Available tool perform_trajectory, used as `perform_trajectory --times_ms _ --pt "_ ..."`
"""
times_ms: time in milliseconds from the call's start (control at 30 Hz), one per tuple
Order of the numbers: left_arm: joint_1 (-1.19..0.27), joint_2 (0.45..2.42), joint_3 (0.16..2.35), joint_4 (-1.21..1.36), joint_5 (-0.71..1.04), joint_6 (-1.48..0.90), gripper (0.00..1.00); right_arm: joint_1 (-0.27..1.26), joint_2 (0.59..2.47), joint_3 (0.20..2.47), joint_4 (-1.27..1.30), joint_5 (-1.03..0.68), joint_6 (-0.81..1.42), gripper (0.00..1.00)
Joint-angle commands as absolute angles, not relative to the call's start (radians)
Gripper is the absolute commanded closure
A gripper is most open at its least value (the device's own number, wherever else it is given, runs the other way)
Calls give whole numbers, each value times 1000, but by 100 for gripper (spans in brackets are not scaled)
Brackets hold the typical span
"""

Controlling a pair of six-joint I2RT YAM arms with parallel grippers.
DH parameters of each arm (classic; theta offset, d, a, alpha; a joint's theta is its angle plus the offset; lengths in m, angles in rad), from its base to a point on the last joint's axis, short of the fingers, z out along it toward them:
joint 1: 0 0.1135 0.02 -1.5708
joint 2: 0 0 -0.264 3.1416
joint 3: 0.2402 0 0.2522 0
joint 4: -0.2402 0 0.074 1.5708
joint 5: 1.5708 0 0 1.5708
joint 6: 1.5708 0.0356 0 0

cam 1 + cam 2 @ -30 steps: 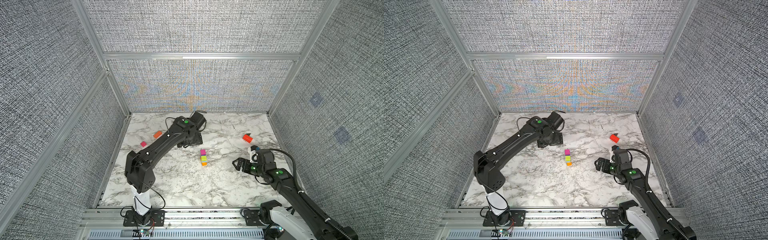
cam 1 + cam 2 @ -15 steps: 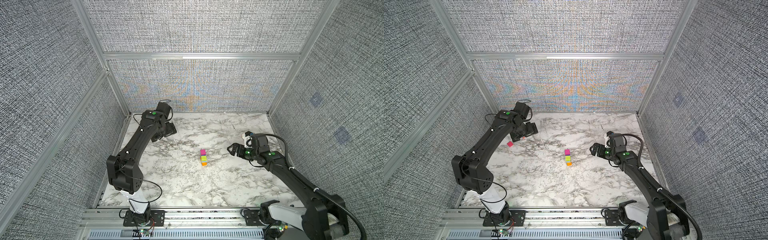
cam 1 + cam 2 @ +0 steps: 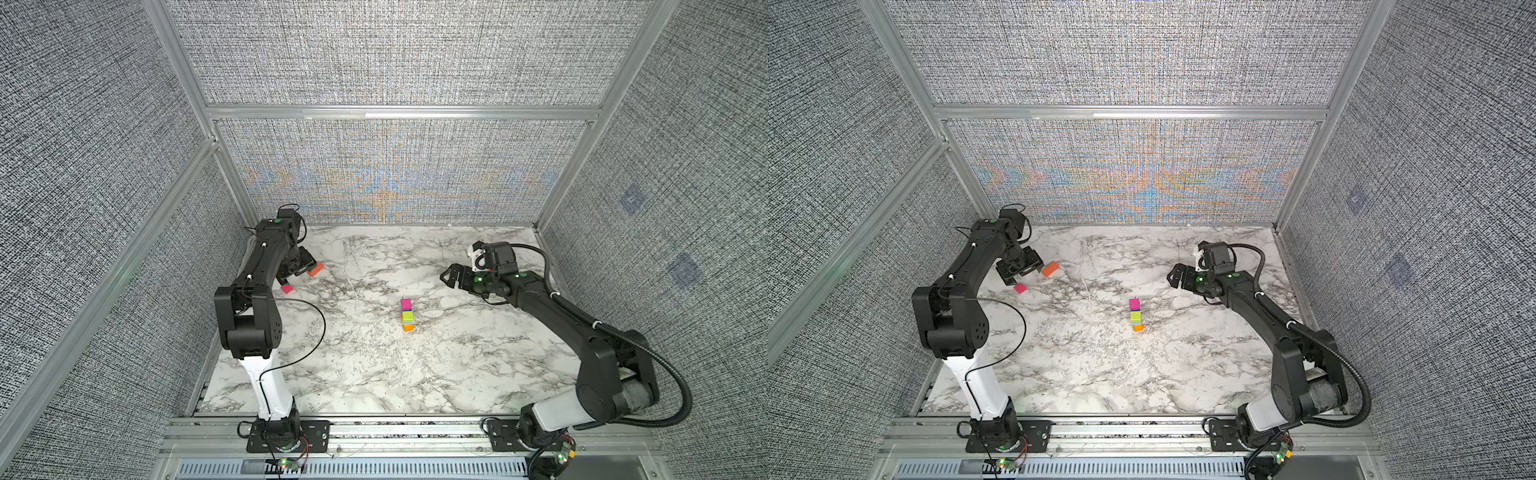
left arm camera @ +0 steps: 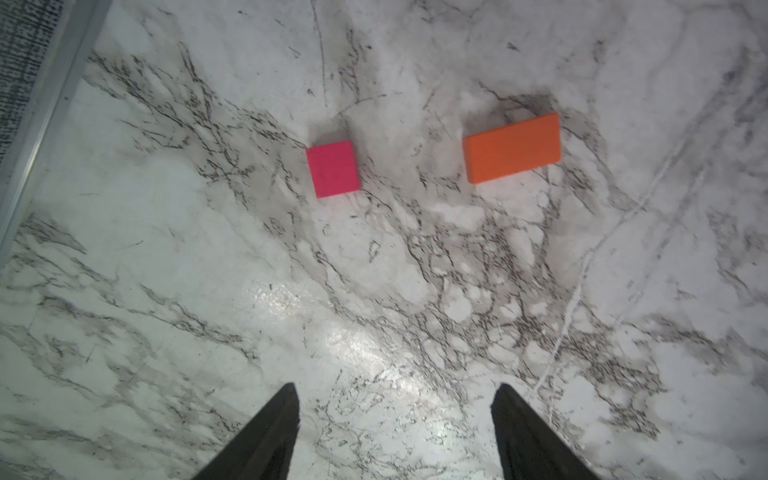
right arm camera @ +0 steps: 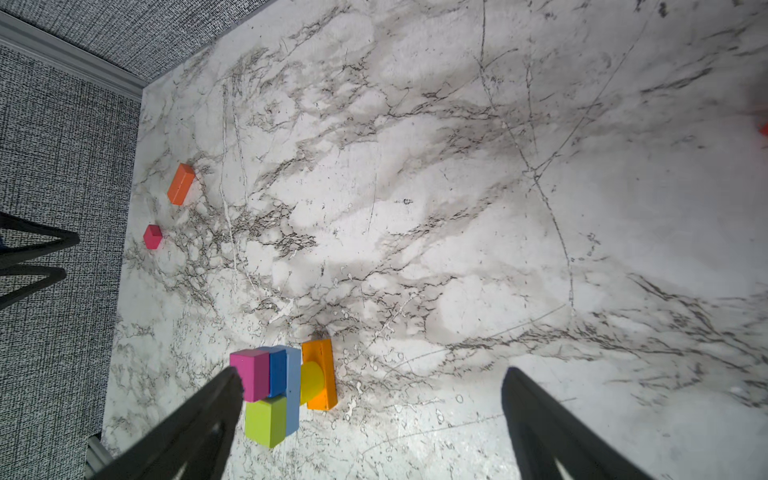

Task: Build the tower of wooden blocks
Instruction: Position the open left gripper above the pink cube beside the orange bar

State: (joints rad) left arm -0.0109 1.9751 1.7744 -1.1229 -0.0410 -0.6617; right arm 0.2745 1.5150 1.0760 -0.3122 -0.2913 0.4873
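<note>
Setting: laboratory robot test cell. Grey woven-fabric panels (image 3: 395, 54) in aluminium framing (image 3: 399, 113) enclose a marble-patterned tabletop (image 3: 374, 374) from 9 through 12 to 3 o'clock; slotted aluminium mounting rail (image 3: 399, 428) at 6 o'clock.

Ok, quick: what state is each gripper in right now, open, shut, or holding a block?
Left gripper: open, nothing between the fingers.
Right gripper: wide open, holding nothing.
</note>
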Motion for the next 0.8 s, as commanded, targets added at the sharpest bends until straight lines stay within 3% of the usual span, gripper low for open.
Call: perform_trajectory --times_ms 0,767 --pt "8 2028 1804 -1118 -35 -646 28 275 1540 1093 -313 -292 476 1" --pt "100 2285 1960 -1081 -82 -627 38 259 1673 1130 -299 -351 479 1"
